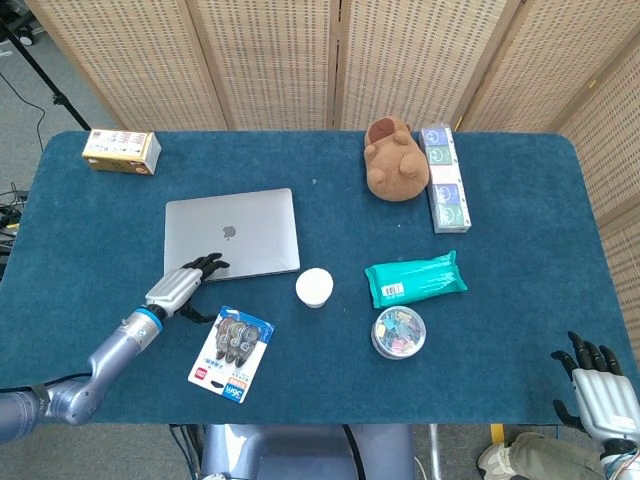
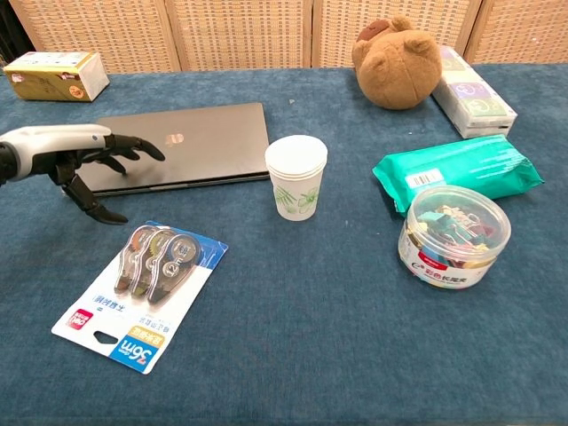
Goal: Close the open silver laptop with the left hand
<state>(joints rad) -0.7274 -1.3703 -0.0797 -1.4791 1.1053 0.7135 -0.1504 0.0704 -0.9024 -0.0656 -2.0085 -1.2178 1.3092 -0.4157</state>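
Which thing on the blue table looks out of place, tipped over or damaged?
Nothing stands out. The silver laptop lies closed and flat, the white paper cup stands upright, and the round clear tub of coloured clips has its lid on. The left hand hangs open at the laptop's front edge.

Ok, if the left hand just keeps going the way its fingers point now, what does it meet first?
Probably the closed silver laptop: the left hand points up and right over the lid's near left corner. Whether the fingers touch it or hover is unclear.
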